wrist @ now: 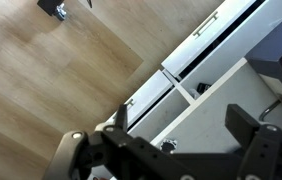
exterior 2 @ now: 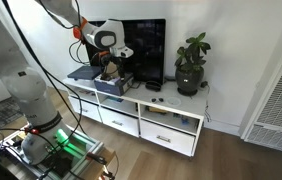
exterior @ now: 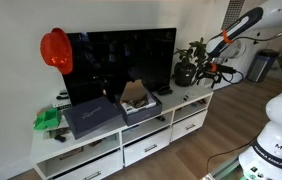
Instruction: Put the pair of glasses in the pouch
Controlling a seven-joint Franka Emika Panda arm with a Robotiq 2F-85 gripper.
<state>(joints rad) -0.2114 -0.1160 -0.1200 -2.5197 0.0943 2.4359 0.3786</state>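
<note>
Item: gripper [exterior 2: 110, 64], spread wide and empty, hanging over the front of the white cabinet [wrist: 206, 105].
Detail: the dark flat pouch [exterior 2: 86, 72] lies on the cabinet top, with a clear gap, to the right of the open box [exterior 2: 117, 82], below and just beside the gripper in an exterior view. The glasses are too small to make out, so their direction and long axis cannot be told. Judgement: locate them before descending.
</note>
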